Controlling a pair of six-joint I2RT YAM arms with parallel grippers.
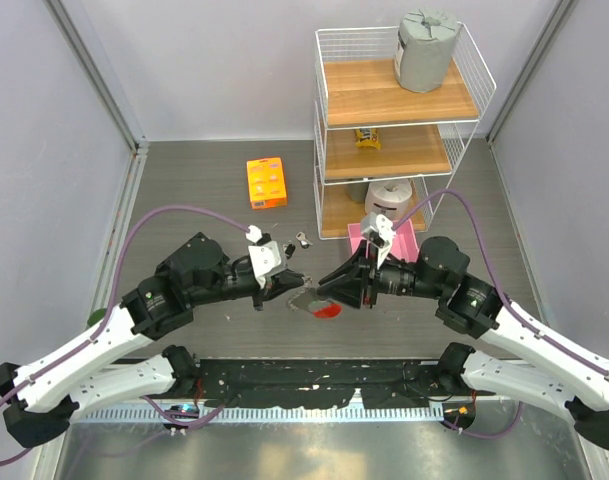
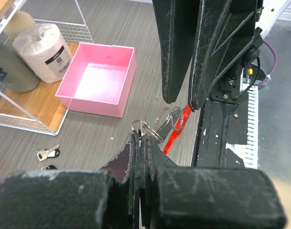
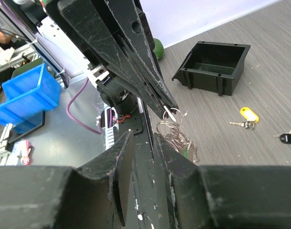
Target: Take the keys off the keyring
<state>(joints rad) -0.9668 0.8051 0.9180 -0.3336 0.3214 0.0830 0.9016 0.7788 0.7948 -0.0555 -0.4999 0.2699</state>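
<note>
We see the keyring point(image 2: 167, 119) held up over the tabletop point(image 1: 204, 200). It is near the pink box point(image 2: 97, 78), on the side of the box that faces the arm bases. It hangs between the two pincers.

The left pincer point(image 2: 139, 138) has its two fingers pressed together. They are clamped on one thin loop of the keyring. The tip points toward the pink box.

The right pincer point(image 2: 183, 102) comes at the keyring from the other side, tip to tip with the left one. We see a thin gap between its fingers. The red strap point(image 2: 175, 131) starts right at its tip and hangs down. We cannot tell if the right pincer is pinching the strap or just touching it.

A small bunch of thin metal rings dangles from the ring, just past the right pincer's fingers.

Two loose keys point(image 1: 302, 238) lie flat on the tabletop, to the left of the pink box and well apart from the keyring. Another key with a yellow tag point(image 3: 248, 116) lies flat on the tabletop too. We cannot tell where it is from the pink box.
</note>
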